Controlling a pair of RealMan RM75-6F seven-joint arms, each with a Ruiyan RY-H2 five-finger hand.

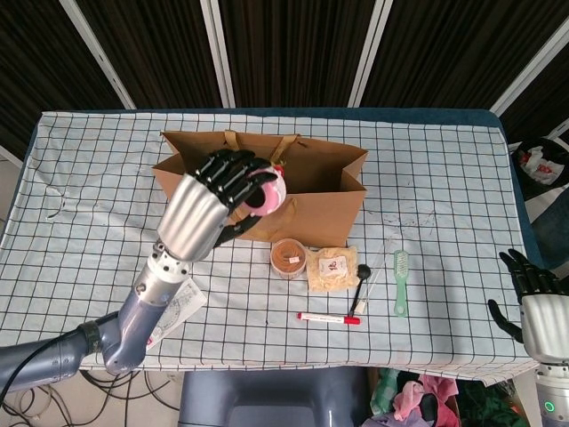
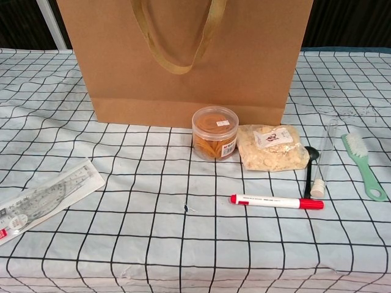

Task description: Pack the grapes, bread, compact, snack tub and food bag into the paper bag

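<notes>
Two items, snack tub (image 1: 288, 258) and food bag (image 1: 331, 269), wait before the paper bag (image 1: 267, 209); left hand (image 1: 218, 200) grips the pink compact (image 1: 267, 194) above its mouth, right hand (image 1: 533, 298) idle, fingers apart.

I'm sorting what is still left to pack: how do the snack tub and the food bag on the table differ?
The snack tub is a rigid round container standing upright with a lid, while the food bag is a soft flat pouch lying down. The tub's contents look orange-brown; the bag's are pale beige. The tub sits about as near the paper bag as the pouch does. Both are see-through, carry a small label, and sit side by side, untouched by either hand.
</notes>
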